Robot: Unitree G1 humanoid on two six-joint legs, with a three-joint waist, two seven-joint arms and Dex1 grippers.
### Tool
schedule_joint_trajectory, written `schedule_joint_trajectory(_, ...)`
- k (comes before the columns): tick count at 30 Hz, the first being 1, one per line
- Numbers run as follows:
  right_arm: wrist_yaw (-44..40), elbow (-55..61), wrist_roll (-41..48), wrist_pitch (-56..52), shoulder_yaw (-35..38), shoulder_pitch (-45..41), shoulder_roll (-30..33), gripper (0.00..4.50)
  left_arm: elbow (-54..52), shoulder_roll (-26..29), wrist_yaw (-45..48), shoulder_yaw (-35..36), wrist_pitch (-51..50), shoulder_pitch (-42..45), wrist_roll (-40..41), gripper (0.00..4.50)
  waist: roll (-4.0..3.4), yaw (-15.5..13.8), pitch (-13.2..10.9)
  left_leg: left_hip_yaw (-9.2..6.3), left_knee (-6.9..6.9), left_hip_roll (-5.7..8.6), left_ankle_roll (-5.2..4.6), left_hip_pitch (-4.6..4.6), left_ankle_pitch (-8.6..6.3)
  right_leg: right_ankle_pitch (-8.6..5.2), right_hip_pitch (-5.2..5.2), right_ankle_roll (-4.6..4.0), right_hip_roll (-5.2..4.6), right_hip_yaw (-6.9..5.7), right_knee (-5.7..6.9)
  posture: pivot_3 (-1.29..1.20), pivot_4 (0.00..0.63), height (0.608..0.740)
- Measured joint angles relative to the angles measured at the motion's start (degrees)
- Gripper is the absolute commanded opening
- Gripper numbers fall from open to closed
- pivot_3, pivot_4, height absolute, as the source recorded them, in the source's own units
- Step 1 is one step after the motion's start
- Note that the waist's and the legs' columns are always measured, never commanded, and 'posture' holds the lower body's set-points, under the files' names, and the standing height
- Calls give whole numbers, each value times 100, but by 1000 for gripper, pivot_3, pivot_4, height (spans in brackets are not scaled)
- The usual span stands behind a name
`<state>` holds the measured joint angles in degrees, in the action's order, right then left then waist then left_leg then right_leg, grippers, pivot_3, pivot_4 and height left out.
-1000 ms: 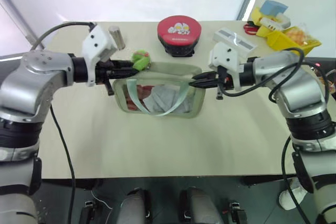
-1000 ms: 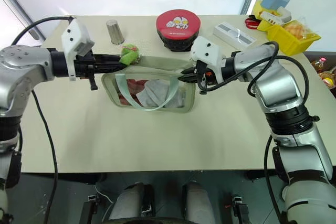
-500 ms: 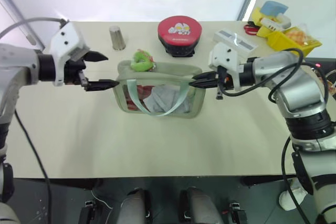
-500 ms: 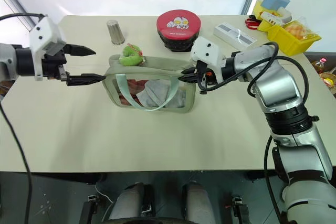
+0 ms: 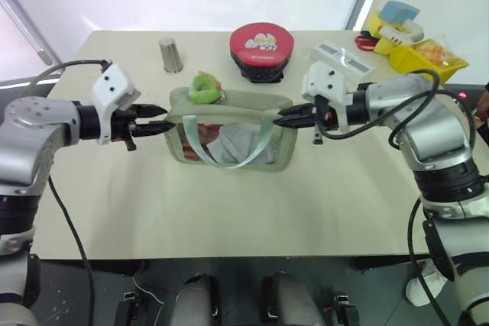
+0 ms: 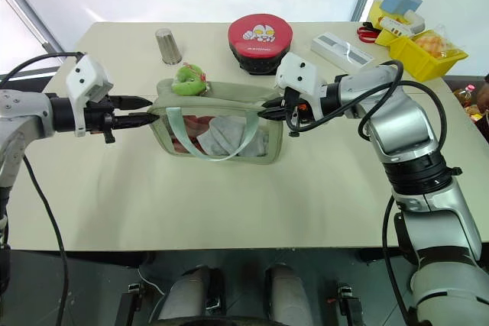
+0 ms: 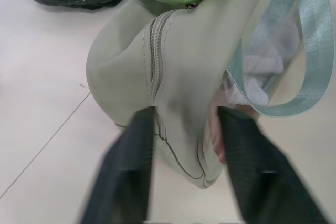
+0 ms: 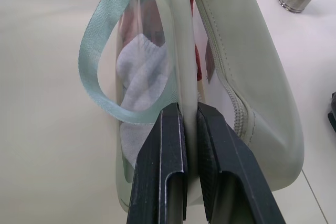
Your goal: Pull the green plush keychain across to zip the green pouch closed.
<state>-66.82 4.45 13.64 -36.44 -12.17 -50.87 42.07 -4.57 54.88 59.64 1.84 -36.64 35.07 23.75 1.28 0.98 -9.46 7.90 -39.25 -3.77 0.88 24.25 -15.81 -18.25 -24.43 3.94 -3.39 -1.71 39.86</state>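
Green plush keychain (image 5: 203, 88) now sits free on the top edge of the green pouch (image 5: 229, 139), at the end near my left tool (image 5: 158, 127), just above and beyond its tips. About two seconds ago my left tool was closed on this keychain; half a second ago it was wide open and drawn back from the pouch. Now it is back at the pouch's end wall, and its two fingers (image 7: 131, 166) stand on both sides of the fabric there, nearly closed on it, though I cannot say the grip is firm yet. My right tool (image 5: 293, 118) has not moved: it stays pinched shut on the pouch's rim at the opposite end.

I judge that the pull is not finished. The zipper (image 7: 153, 61) looks closed at my left end in the wrist view, and the keychain lies at this end, but the pouch is still open toward my right tool. The counter (image 5: 229, 204) carries the pouch as before.
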Motion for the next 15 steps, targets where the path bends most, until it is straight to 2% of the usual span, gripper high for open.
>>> schedule_joint_trajectory(1, 5, 7, 2, -27, 0, 0, 0, 277, 1, -22, -4, 0, 0, -4, -1, 58, 0, 0, 0, 0, 0, 0, 0, 0, 0, 0, 0, 0, 0, 0, 0, 0, 150, 740)
schedule_joint_trajectory(7, 47, 115, 39, -237, 4, 0, 2, 277, 1, -106, -85, 0, 3, -2, -53, 58, 0, -4, 0, 0, 0, 1, 0, 0, 0, 0, 0, 0, -1, 0, 0, 0, 150, 740)
schedule_joint_trajectory(10, 42, 134, 128, -329, 14, 0, 1, 1193, 1, -110, -109, -1, -16, 13, -64, 0, 0, -2, 0, 0, 0, 1, 0, 0, 0, 0, 0, 0, -1, 0, 0, 0, 150, 740)
schedule_joint_trajectory(15, -197, 55, 261, -362, 7, -78, 94, 3624, -20, -111, -104, -7, -24, 19, -61, 0, 0, -17, 0, 0, 0, 3, 0, 1, 0, 0, 0, 0, -3, 0, 0, 0, 150, 740)
